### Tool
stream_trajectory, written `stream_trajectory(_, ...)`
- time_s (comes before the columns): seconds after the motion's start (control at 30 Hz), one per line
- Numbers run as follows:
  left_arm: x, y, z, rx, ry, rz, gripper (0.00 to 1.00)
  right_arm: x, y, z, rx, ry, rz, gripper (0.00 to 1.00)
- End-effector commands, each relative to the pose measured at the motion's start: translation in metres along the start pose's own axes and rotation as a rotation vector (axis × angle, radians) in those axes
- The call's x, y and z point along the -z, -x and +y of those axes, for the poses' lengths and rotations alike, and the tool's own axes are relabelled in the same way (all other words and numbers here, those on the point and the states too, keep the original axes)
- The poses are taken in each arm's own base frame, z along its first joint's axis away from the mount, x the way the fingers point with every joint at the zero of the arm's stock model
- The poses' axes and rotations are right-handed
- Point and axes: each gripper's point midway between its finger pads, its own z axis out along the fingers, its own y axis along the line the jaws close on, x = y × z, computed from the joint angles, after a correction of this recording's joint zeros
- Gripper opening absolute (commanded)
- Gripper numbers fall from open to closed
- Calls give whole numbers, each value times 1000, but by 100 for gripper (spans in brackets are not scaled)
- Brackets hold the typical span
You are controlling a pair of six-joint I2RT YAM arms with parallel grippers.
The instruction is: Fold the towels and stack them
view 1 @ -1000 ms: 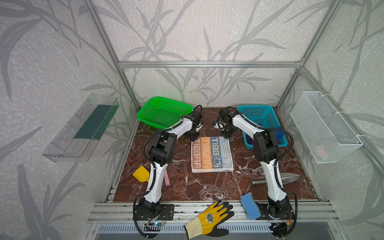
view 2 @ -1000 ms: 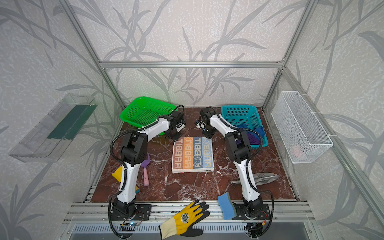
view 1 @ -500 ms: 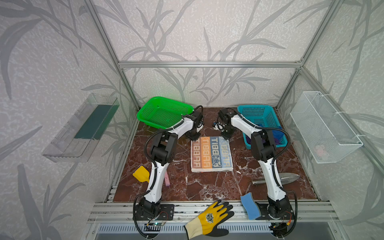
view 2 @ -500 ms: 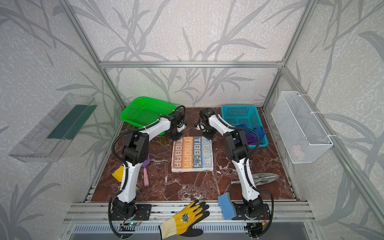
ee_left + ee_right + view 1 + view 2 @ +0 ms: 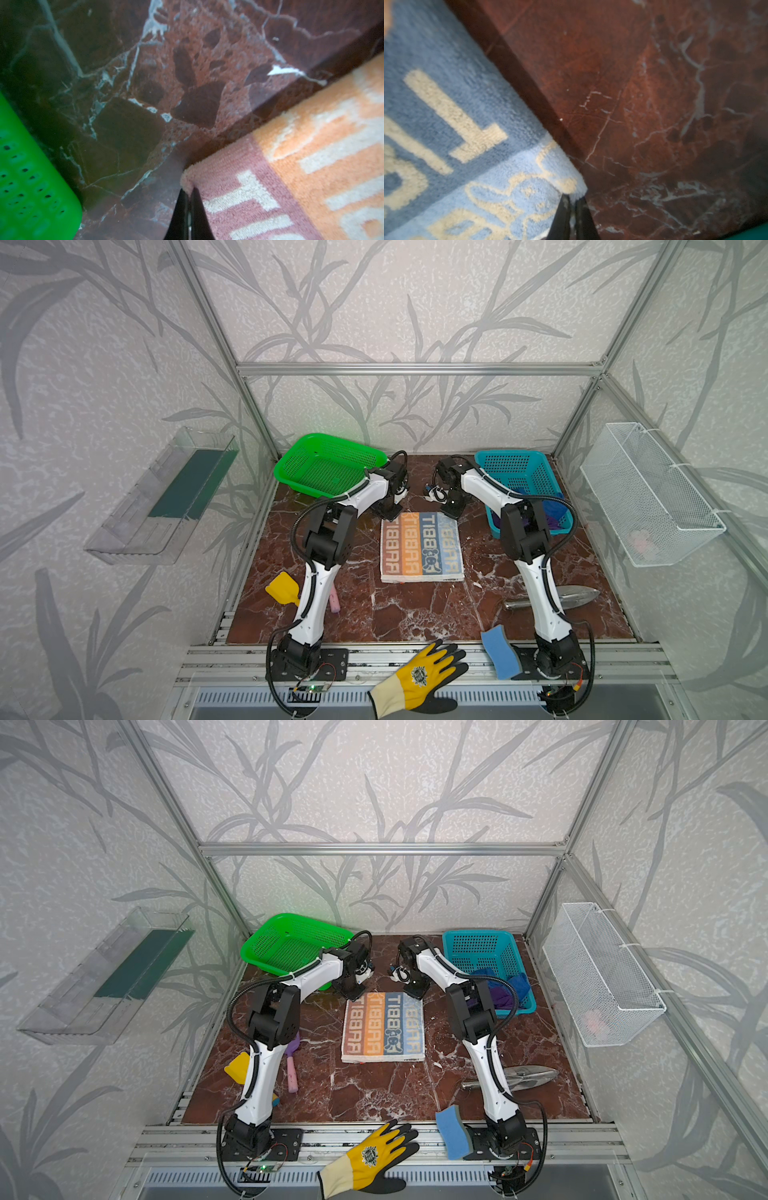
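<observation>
The cream towel [image 5: 422,547] [image 5: 384,1027] with orange and blue lettered blocks lies flat mid-table in both top views. My left gripper [image 5: 390,512] [image 5: 189,193] is at its far left corner, shut on the pink corner tip. At the far right corner my right gripper [image 5: 453,510] [image 5: 573,199] is shut on the light blue tip. A royal blue towel [image 5: 515,982] and a dark purple towel [image 5: 500,996] lie crumpled in the teal basket [image 5: 513,455], partly hidden by my right arm.
A green basket [image 5: 324,466] stands at the back left. Yellow scraper [image 5: 282,589] and pink handle [image 5: 334,603] lie front left, a metal trowel [image 5: 573,597] front right. A blue sponge [image 5: 498,651] and a yellow glove [image 5: 419,676] rest on the front rail. A wire basket [image 5: 648,497] hangs on the right wall.
Both grippers have come down onto the towel's far corners and closed on them. The towel itself still lies flat but has slid slightly back and to the left.
</observation>
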Motion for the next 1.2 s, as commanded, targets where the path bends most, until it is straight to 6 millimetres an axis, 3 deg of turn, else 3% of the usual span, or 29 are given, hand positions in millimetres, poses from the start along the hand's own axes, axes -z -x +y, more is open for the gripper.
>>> stream_trajectory(0.0,-17,-17,-6,-2,-35,81,0,-14,-9,5,-4,35,38,4)
stream_trajectory(0.17,-2,-6,0,19,-2,3,0,0,0,2,-21,5,-56,0)
stream_trajectory(0.33,26,4,8,38,47,-125,0,15,4,-5,-47,-50,-161,0)
stream_trajectory(0.9,85,2,28,77,200,-377,0,68,9,-4,-23,-215,-486,0)
stream_trajectory(1.17,109,-12,32,106,258,-478,0,81,6,16,67,-218,-589,0)
